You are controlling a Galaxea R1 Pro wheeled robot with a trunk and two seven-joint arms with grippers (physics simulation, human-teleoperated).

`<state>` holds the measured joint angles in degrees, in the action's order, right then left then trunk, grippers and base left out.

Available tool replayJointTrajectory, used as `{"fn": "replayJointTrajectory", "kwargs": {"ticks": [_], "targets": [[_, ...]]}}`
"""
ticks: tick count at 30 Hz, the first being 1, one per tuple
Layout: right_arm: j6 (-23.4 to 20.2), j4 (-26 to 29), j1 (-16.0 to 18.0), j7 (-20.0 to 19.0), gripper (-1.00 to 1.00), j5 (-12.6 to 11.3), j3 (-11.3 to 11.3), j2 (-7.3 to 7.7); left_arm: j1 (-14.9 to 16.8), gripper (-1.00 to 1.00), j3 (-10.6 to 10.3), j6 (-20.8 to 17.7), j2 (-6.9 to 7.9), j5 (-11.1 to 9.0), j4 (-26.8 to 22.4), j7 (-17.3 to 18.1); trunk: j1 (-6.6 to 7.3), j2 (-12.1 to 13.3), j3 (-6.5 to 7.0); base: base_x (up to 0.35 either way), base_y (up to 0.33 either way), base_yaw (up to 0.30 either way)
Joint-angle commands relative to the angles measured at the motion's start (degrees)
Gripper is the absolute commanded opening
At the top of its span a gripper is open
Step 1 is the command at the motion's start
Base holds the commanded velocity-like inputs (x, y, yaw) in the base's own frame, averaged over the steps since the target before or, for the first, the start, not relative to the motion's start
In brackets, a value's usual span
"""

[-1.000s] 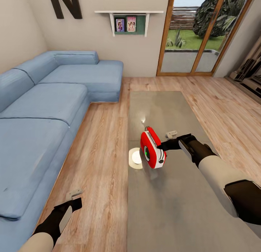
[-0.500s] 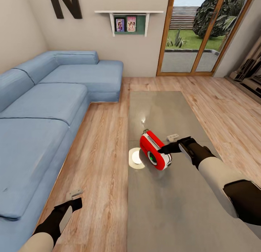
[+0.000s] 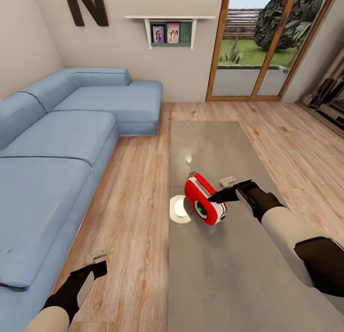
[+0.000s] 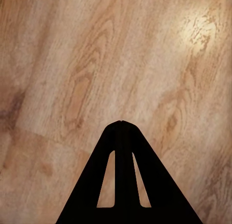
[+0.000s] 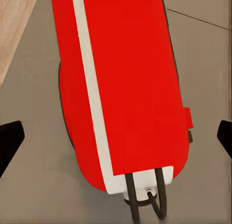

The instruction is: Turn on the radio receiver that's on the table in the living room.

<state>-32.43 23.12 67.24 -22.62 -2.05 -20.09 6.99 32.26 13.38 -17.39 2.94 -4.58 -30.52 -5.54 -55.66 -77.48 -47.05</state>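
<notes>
Red radio receiver (image 3: 205,201) tilted on the glossy grey tabletop (image 3: 215,274) near its sofa-side edge, dial glowing green, facing the camera. Right pincer (image 3: 220,196) spread wide, tips at the radio's side, gripping nothing. Left pincer (image 3: 98,261) closed tight and empty, low over the wood floor (image 3: 134,217). Best approached with a light, steady press, avoiding a shove toward the edge.

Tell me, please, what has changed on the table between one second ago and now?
The radio receiver turned on the table: a second ago its dial faced more to the left, and now it faces more toward the camera. The right pincer moved slightly and sits against it, open. The left pincer over the floor, the sofa and the small white object stayed as they were.
</notes>
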Motion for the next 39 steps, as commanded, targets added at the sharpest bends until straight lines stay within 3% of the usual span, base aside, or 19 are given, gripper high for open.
{"fn": "replayJointTrajectory", "kwargs": {"ticks": [1, 32, 39], "targets": [[0.0, 0.0, 0.0, 0.1, 1.0, 0.1, 0.0, 0.01, 0.0, -1.0, 0.0, 0.0, 0.04, 0.0, 0.0, 0.0, 0.23, 0.4, 0.18, 0.0, 0.0, 0.0], [0.1, 0.2, 0.0, 0.4, 1.0, 0.1, 0.2, 0.04, 0.0, -1.0, -0.1, 0.0, 0.14, 0.1, 0.1, 0.0, 7.03, 12.8, 5.75, -0.001, 0.0, 0.0], [0.1, 0.2, 0.0, 0.5, 1.0, 0.1, 0.2, 0.04, 0.0, -1.0, -0.1, 0.0, 0.07, 0.1, 0.2, 0.0, 8.57, 15.7, 7.01, -0.147, -0.044, 0.0]]}}
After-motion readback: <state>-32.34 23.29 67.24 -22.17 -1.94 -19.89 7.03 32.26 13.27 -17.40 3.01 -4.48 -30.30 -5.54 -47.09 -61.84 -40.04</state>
